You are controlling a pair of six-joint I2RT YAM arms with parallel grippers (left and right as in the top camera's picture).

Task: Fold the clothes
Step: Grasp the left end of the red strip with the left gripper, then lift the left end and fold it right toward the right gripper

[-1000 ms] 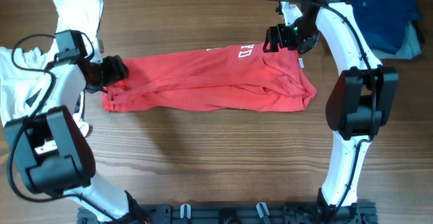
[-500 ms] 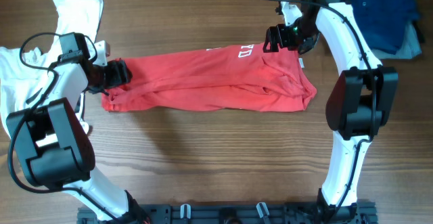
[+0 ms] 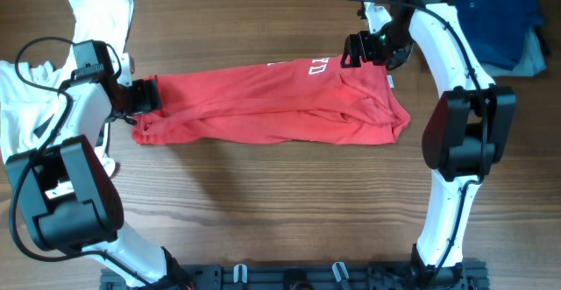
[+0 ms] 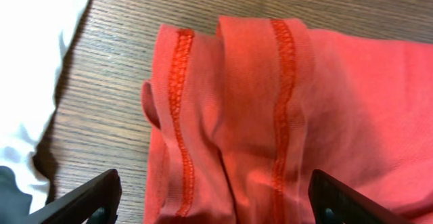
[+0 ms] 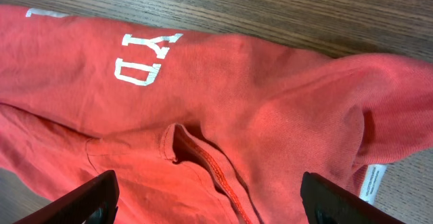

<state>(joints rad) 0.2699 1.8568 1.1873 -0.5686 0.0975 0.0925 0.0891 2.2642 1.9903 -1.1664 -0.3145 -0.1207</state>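
- Red T-shirt (image 3: 272, 106) lies bunched in a long strip across the wooden table (image 3: 263, 198).
- Left gripper (image 3: 146, 94) over the hemmed end, fingers spread wide.
- Right gripper (image 3: 352, 51) over the lettered end, fingers also wide.

My overhead camera looks straight down on the table (image 3: 263, 202) from well above, taking in the full red T-shirt (image 3: 272, 115). Each wrist camera hangs close over it: left at the stitched end (image 4: 281, 75), right at the white lettering (image 5: 145, 58), both spots also visible overhead.
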